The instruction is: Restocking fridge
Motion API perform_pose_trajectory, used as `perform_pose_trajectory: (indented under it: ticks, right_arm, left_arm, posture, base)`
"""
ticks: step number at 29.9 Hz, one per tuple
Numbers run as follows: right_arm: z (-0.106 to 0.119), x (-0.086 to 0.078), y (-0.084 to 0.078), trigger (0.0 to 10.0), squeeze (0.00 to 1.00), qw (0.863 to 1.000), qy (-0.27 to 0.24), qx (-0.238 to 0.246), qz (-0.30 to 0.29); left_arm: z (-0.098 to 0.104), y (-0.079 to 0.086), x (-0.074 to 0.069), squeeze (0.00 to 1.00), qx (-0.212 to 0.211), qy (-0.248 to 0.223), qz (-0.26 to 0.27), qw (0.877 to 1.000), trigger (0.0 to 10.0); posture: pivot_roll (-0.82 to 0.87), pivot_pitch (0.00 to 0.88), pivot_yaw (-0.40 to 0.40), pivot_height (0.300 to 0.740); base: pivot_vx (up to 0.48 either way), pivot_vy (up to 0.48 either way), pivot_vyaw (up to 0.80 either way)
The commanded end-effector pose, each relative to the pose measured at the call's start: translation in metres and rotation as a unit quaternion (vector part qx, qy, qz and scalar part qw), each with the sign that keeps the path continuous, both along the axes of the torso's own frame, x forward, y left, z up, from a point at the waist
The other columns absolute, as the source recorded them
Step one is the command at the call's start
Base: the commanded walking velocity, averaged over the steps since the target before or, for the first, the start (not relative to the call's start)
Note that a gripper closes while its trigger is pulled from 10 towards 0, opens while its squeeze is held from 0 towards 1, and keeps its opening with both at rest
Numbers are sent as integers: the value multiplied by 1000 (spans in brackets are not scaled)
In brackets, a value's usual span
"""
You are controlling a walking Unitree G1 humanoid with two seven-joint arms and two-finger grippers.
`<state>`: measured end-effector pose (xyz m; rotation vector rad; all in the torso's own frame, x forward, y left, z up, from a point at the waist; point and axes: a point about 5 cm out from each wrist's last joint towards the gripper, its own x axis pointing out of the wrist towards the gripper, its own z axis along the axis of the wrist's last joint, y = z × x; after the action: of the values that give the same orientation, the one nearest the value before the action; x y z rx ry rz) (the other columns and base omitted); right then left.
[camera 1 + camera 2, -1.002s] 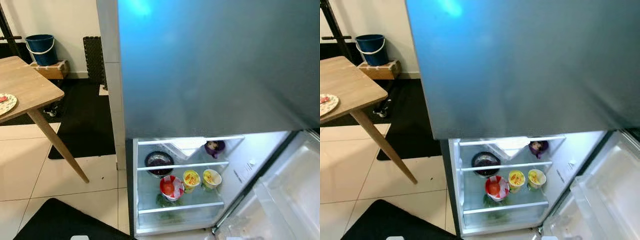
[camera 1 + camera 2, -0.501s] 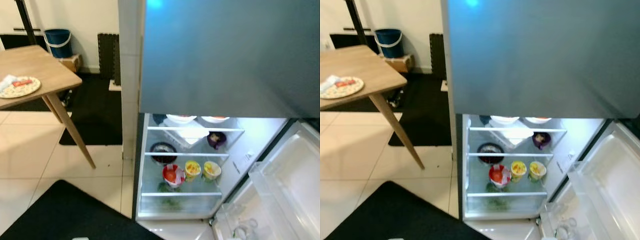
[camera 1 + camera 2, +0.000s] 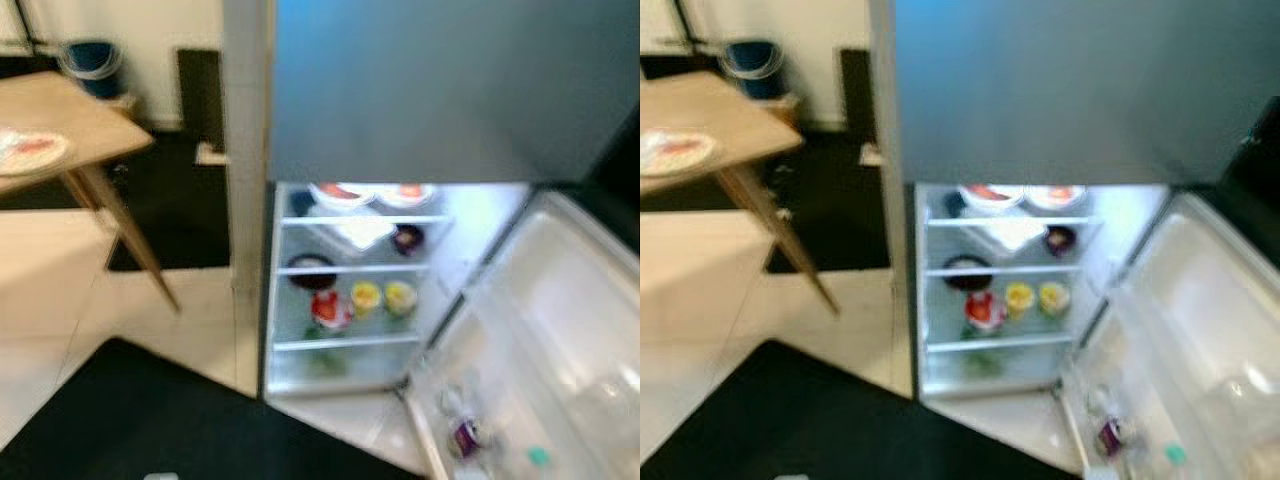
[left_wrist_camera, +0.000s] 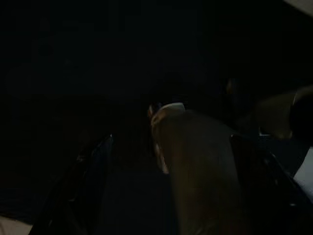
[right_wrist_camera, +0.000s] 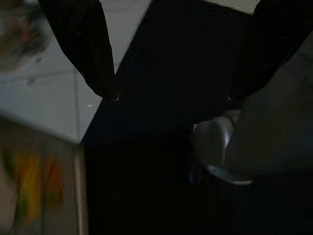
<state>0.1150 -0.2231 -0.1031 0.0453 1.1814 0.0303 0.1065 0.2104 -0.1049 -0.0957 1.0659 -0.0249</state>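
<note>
Fridge [image 3: 440, 90] stands straight ahead with its lower door [image 3: 560, 330] swung wide to the right, and the head views are blurred, so the robot seems to be on the move. As a judgement, the step in hand is approaching the open compartment, or turning to fetch stock. To do it well, the robot should square up to the shelves, stop walking before reaching, and keep clear of the open door on the right and the bench leg [image 3: 125, 235] on the left.

Inside, the top shelf carries two white bowls [image 3: 992, 195] with something red in them. The shelf below holds a flat pale tray [image 3: 352, 230] and a small dark purple cup [image 3: 407, 239] to its right. Lower still sit a dark bowl [image 3: 311, 272] on the left, a red-and-white tub [image 3: 329, 309], and two yellow cups [image 3: 366, 296] side by side. The door bin [image 3: 1140, 440] holds a small purple item and a teal one, too blurred to name.

A plate [image 3: 32, 152] with food rests on the wooden bench [image 3: 70, 120] at far left; it may be stock waiting.

The right claw [image 5: 168, 95] hangs over a dark mat [image 5: 166, 58] with fingers spread wide, holding nothing. The left claw [image 4: 171, 161] is in deep shade; its fingers look parted, with nothing clearly held.
</note>
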Motion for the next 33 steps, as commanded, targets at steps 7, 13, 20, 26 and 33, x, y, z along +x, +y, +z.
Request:
perform_pose_trajectory:
  ticks: [7,13,20,26,33]
  right_arm:
    - [1,-1,-8,10000,0,1000,3,-13,-7]
    - [1,-2,-10,10000,0,1000,6,-21,-6]
    - [2,-3,-14,10000,0,999,11,-31,-7]
    - [1,-3,-13,10000,0,999,13,-34,-3]
    - [2,-2,-15,10000,0,999,9,-39,-13]
  left_arm:
    - [-3,-6,-9,0,-4,16,-13,1000,10000]
    - [-3,-5,-8,0,-7,10,-12,1000,10000]
    - [-3,-4,-9,0,-11,11,-8,1000,10000]
    - [-3,-5,-9,0,-16,11,-12,1000,10000]
    - [-2,-4,-9,0,-18,9,-14,1000,10000]
  posture:
    - [-53,14,-59,740]
    - [-55,13,-62,740]
    - [-55,14,-62,740]
    - [-57,14,-61,740]
    - [-53,14,-60,740]
  base:
    - [-143,0,-725]
    - [0,0,-725]
    - [0,0,-728]
    - [0,0,-725]
    - [0,0,-526]
